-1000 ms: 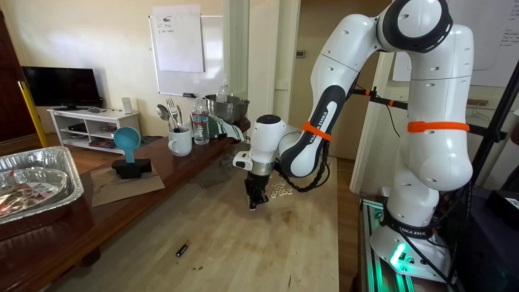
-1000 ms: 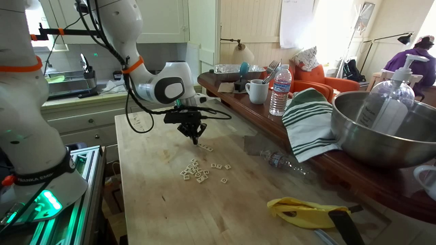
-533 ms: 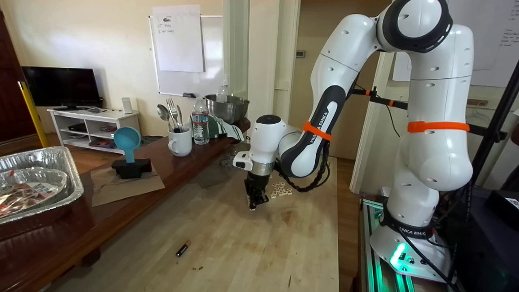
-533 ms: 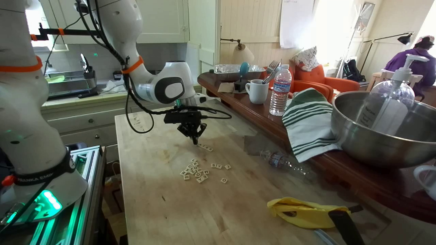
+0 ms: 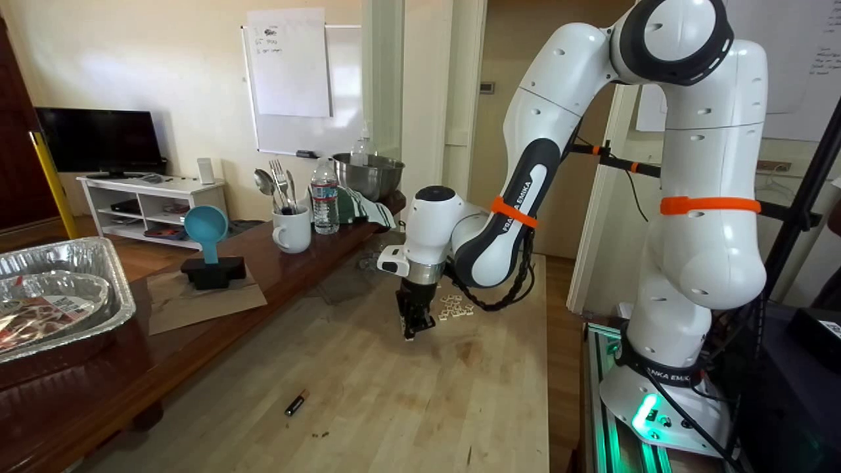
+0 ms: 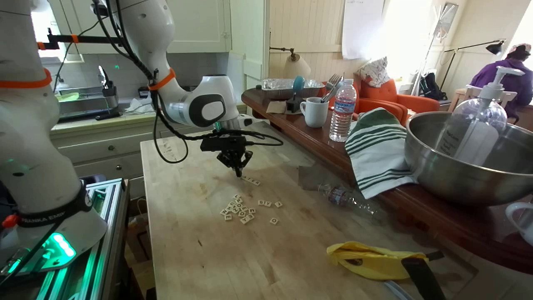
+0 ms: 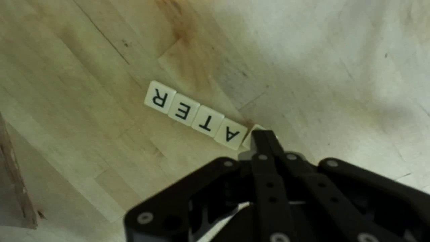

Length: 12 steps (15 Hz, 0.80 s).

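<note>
Nothing's visibly shifting since the earlier frame: in both exterior views the black two-fingered gripper is staying put, pointing down at the pale wooden tabletop. It's clenched, with nothing showing between its fingers, and it's mostly covering a small square cream tile whose letter I can't see. Whether the tips are actually pressing on it or just hovering, I can't tell. That tile's sitting at the right end of a short row in the wrist view, just beside the A tile, with a T tile, an E tile and an R tile running off left. In an exterior view, a loose cluster of similar tiles is lying nearer.

Handling-wise, I'm guessing these are light, stiff and pretty smooth, so probably sliding easily and not likely to break. Being that thin, they're offering little to pinch; I'd be going for two opposite side edges, low against the wood, or nudging an exposed edge.
</note>
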Tool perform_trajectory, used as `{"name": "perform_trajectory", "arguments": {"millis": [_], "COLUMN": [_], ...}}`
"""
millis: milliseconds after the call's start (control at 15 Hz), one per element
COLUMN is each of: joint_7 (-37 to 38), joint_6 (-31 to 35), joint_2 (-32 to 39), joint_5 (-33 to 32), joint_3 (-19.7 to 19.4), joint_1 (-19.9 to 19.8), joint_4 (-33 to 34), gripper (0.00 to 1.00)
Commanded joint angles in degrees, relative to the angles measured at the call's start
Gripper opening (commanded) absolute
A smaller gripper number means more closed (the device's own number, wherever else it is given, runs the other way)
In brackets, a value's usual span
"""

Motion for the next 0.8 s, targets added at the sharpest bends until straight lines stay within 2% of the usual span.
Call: {"name": "perform_trajectory", "arguments": {"millis": [0, 733], "joint_7": [1.14, 2.94], "joint_6": [1.62, 2.5], "joint_2": [4.91, 5.2], "joint_5": [-1.39, -1.07], "joint_3": [-0.97, -1.26], "joint_1": [0.16, 0.22], "joint_4": [1.85, 2.35], "gripper": [0.0, 0.0]}}
